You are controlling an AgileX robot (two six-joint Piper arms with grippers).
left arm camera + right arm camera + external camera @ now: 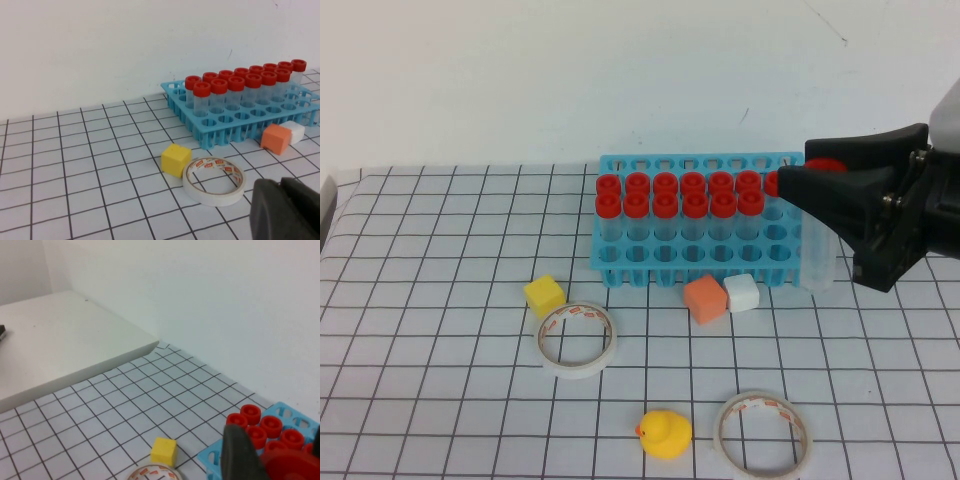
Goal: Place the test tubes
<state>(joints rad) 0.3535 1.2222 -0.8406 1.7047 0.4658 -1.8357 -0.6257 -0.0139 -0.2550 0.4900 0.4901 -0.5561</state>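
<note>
While I watch from the remote station, the right gripper (pixel 808 168) hangs at the right end of the blue rack (pixel 650 275), its black fingers clamped just under the red cap of a clear test tube (pixel 819 255). The tube stands close to upright, with its body reaching down from the grip along the rack's right edge. From the high view I cannot tell whether its lower end sits over a hole or just past the frame. In the right wrist view the same red cap (pixel 292 465) fills the corner beside one dark finger (pixel 240 450), with the rack (pixel 210 460) directly below. The racked tubes (pixel 665 195) stand in two rows along the back of the rack, all red-capped, and the nearest of them is just beside the gripped one. The left gripper (pixel 281 200) shows only in its own wrist view. Its fingers are together on nothing, low over the gridded mat (pixel 420 250) and well apart from the rack (pixel 235 131). In front of the rack lie an orange cube (pixel 705 299) and a white cube (pixel 741 292), touching each other, and a yellow cube (pixel 544 295) farther left. A tape roll (pixel 577 338) lies just beside the yellow cube. A second tape roll (pixel 763 433) and a yellow duck (pixel 666 434) lie near the mat's front edge.
</note>
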